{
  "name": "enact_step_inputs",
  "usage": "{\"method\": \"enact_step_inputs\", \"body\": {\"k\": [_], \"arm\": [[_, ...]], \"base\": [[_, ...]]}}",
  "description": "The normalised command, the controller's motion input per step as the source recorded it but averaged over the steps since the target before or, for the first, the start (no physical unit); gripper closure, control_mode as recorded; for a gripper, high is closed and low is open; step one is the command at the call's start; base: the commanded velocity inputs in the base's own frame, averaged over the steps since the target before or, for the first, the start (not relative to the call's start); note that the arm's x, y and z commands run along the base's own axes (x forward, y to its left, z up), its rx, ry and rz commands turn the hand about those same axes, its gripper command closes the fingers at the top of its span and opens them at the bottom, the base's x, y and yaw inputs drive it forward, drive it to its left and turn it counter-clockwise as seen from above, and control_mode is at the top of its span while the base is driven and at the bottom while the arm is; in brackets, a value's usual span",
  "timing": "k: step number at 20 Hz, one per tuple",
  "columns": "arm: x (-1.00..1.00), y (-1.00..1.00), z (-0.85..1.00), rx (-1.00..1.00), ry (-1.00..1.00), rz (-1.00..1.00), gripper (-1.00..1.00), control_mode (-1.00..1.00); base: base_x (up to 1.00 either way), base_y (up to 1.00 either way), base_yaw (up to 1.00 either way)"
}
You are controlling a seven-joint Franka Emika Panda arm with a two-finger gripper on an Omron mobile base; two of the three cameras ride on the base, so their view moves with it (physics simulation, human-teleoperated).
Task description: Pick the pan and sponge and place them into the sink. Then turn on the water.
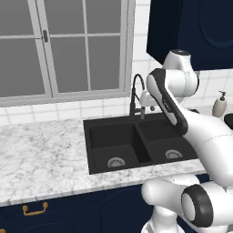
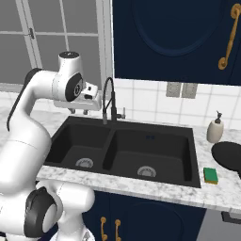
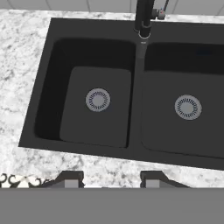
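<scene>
- Black sink (image 2: 197, 157) lies right below my jaws (image 3: 111, 177); both basins are bare, each with its silver drain, so nothing of the task is done yet as I judge it.
- My jaws hang over the near rim of the sink, above the marble desk (image 3: 26, 65), looking down at the divider. They stand apart with nothing between the tips; I hold nothing.
- Pan (image 2: 228, 157) sits on the desk to the right of the sink, cut off by the edge of the right base view; its handle I cannot see.
- Sponge (image 2: 211, 175), green on top, lies just beside the sink's right front corner, near the pan and apart from it.
- Step in hand, by my reckoning: the very first reach, toward either pan or sponge.
- Next move calls for a wide swing to the right, away from the basins. The sponge is small and low, so I would come straight down on it. The pan looks harder: a shallow rim to pinch, unless the handle turns up.
- Faucet (image 2: 110, 101), dark with a coiled neck, stands behind the divider; no water runs.
- Soap bottle (image 2: 215, 129) stands behind the pan, by the tiled wall.
- Room: window (image 1: 63, 45) to the left, navy cabinets (image 2: 179, 37) above and below with brass handles.
</scene>
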Motion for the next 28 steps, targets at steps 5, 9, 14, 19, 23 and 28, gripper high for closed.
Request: {"method": "enact_step_inputs", "body": {"k": [5,9,14,19,23,28], "arm": [[-0.24,0.0,0.0,0.0,0.0,0.0,-1.0,-1.0],[-0.51,0.0,0.0,0.0,0.0,0.0,-1.0,-1.0],[-0.47,0.0,-0.04,0.0,0.0,0.0,-1.0,-1.0],[-0.29,0.0,-0.15,0.0,-0.01,0.0,-1.0,-1.0],[-0.19,-0.11,-0.29,0.0,0.0,0.0,-1.0,-1.0],[-0.03,-0.16,-0.14,0.0,0.0,-0.01,-1.0,1.0]], "base": [[0.0,0.0,0.0],[0.0,0.0,0.0],[0.0,0.0,0.0],[0.0,0.0,0.0],[0.0,0.0,0.0],[0.0,-0.06,0.0]]}}
